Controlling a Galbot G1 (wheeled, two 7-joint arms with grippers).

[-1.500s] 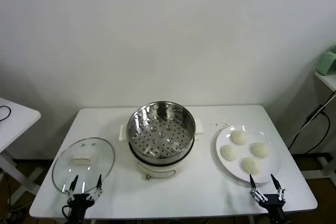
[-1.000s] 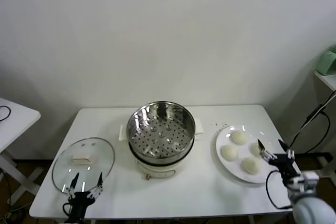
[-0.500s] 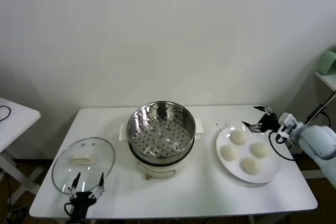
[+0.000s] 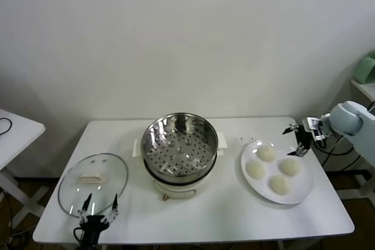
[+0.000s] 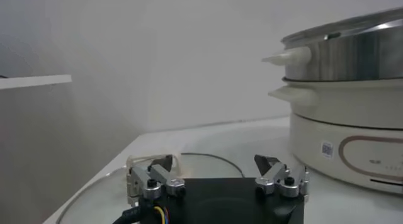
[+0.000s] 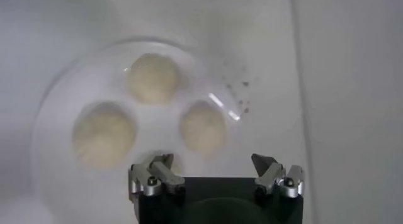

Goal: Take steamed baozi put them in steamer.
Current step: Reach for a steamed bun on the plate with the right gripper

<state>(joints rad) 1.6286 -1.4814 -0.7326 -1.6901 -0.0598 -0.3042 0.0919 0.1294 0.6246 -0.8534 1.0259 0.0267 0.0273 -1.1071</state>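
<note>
Four buns (image 4: 273,169) lay on the plate (image 4: 302,188), which sat on the table right of the steamer (image 4: 180,147). The right gripper (image 4: 298,139) hung over the plate's far right rim, jaws spread and empty. The left gripper (image 4: 98,212) waited near the glass lid (image 4: 92,182), left of the steamer, jaws apart.

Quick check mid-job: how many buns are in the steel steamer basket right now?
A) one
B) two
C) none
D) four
C: the shiny perforated stainless-steel steamer basket holds nothing, while all four cream-white round dough buns sit on the flat white plate, with the right tool open above its far edge.
</note>
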